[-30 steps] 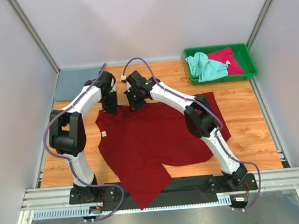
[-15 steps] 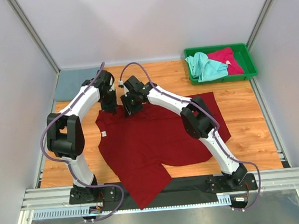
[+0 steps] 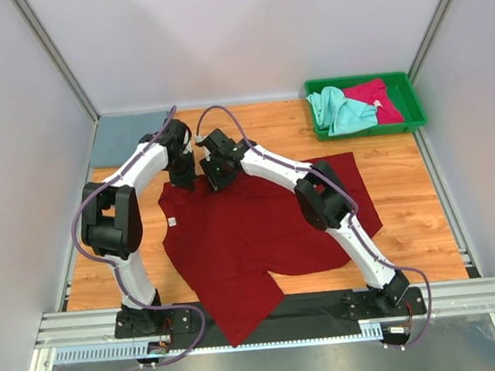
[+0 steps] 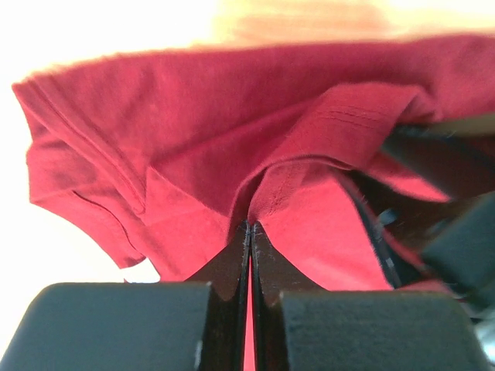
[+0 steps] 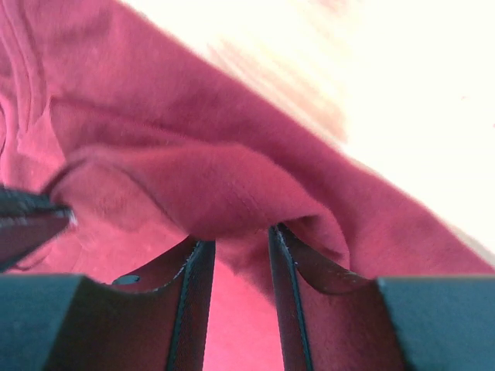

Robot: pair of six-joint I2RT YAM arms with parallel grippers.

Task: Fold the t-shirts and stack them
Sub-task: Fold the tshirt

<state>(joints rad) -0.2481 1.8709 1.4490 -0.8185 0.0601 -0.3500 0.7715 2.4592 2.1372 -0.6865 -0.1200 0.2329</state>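
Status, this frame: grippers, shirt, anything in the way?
Left gripper shut on dark red t-shirt far edge. Right gripper part open at same edge alongside. Green tray far right, clear of arms.

**Occluded and Unresolved Areas**

1. Top view: the fingertips of the left gripper (image 3: 187,182) and the right gripper (image 3: 216,181) sit under their own wrist housings. Finger spacing cannot be read here.
2. Top view: the right arm (image 3: 358,238) covers a band of the dark red t-shirt (image 3: 244,238) from its far edge to its near-right hem.
3. Top view: in the green tray (image 3: 369,130), the mint green t-shirt (image 3: 341,111) hides the left part of the pinkish-red t-shirt (image 3: 379,96).
4. Left wrist view: the dark shapes (image 4: 433,193) at right are blurred and cannot be identified. The background is washed out.
5. Right wrist view: a dark object (image 5: 27,224) is cut off by the left edge. The background is washed out.
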